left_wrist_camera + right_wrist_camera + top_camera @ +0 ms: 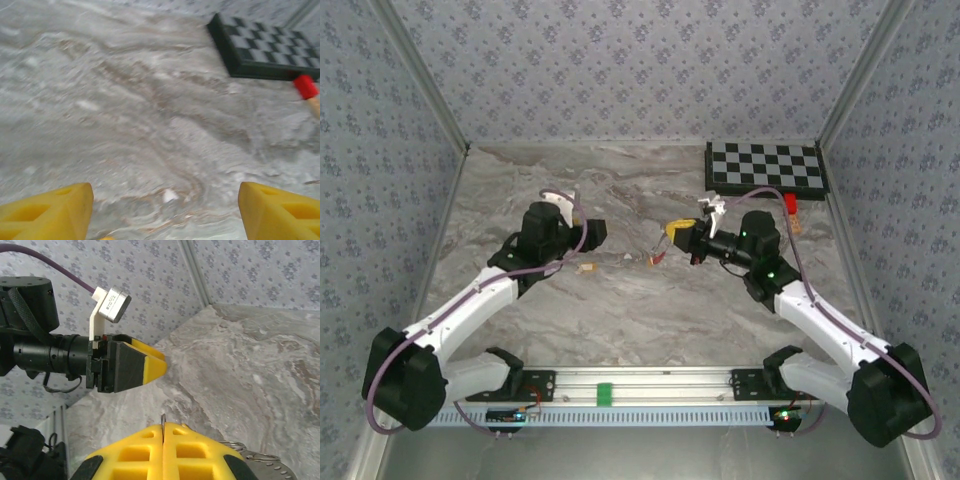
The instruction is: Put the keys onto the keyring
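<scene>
The keyring hung a little right of the bench's middle, its red tag dangling just under my right claw. That claw was pressed together on it. From the right wrist, a thin sliver of metal stood up out of the seam between the yellow fingers, and silvery wire loops showed just beside them. I could not tell whether the sliver was ring wire or a key's blade.

The tan key lay flat on the bench left of the middle, near my left arm and well apart from the keyring. My left claw hovered with its two yellow fingers wide apart over the surface. A pale speck lay on the marble between them, too blurred to name.

The bench was grey-brown veined marble. Blue-grey wallpaper with a small repeating motif closed it in on three sides, and metal posts ran up the far corners.

A black-and-white checkerboard lay flat in the far right corner. Just in front of it, close to the right edge, sat a red block with a pale wooden piece beside it. A metal rail ran along the near edge, carrying a small green block between my two arm bases.
</scene>
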Motion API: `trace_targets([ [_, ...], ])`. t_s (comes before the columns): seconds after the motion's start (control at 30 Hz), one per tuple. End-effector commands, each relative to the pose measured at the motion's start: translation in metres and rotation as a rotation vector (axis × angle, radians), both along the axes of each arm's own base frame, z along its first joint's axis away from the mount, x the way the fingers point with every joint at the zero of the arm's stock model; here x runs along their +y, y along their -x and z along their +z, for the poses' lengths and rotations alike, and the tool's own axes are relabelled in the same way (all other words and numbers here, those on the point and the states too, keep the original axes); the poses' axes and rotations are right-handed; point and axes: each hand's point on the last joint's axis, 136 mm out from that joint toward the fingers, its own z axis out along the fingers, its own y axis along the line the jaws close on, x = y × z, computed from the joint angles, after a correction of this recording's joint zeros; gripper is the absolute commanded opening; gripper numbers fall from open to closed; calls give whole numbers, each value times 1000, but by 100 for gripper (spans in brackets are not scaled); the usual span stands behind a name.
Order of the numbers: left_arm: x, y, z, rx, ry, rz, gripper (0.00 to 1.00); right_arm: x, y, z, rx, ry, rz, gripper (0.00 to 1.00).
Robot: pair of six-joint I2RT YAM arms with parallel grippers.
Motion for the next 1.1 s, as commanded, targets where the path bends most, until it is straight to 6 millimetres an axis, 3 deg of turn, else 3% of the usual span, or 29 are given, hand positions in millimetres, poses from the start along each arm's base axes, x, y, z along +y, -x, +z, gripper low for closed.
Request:
trace_targets([
  [0.0, 23, 1, -9, 30, -41, 101, 76, -6, 1, -7, -36, 59, -55, 0],
  [0.33, 46, 19, -76, 289, -199, 184, 68, -4, 20, -25, -53, 40, -63, 0],
  [0.67, 53, 13, -121, 534, -219, 233, 42, -7, 26, -25, -78, 35, -77, 0],
  [0.8, 46, 7, -133, 581, -221, 205, 34, -6, 27, -26, -75, 35, -72, 0],
  [1.07, 38, 6, -147, 626, -222, 166, 32, -6, 26, -26, -71, 37, -74, 0],
])
